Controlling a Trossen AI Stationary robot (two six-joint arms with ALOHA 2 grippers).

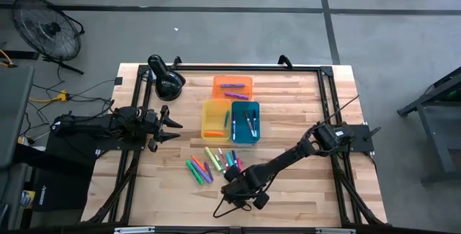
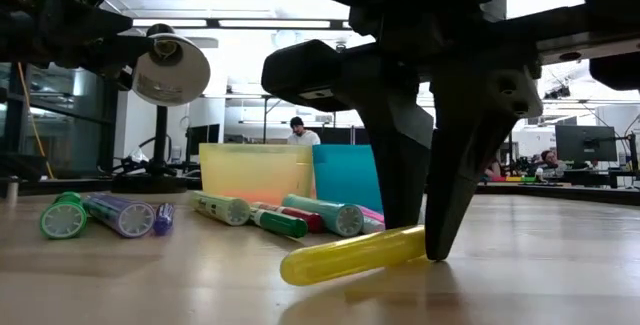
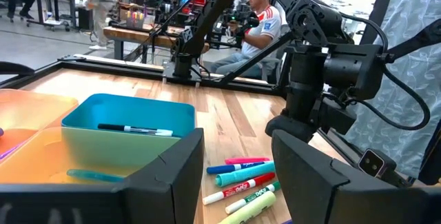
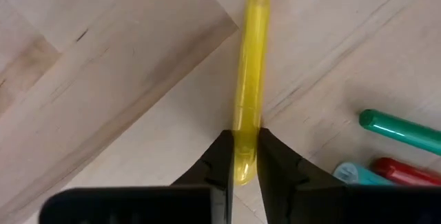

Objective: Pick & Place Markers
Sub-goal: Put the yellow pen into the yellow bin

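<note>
Several markers (image 1: 210, 166) in green, purple, red, pink and blue lie in a loose cluster on the wooden table, near the trays. More markers lie in the orange tray (image 1: 232, 86), the yellow tray (image 1: 215, 119) and the blue tray (image 1: 245, 122). My right gripper (image 4: 244, 158) stands at the near side of the cluster, pointing down, shut on a yellow marker (image 4: 249, 72). My left gripper (image 1: 171, 127) hovers open at the table's left, left of the yellow tray, touching nothing. My right gripper pinches the yellow marker by one end (image 4: 242, 148) between its two fingers (image 2: 445, 215). The fingers come from above, pointing down, and lie across the marker. The marker lies almost flat, with its free end (image 2: 300, 267) on the table.
A black desk lamp (image 1: 167, 81) stands at the table's far left. A black frame runs along the far and side edges. Bare wood lies to the right of the trays and along the near edge. People sit at desks in the room beyond.
</note>
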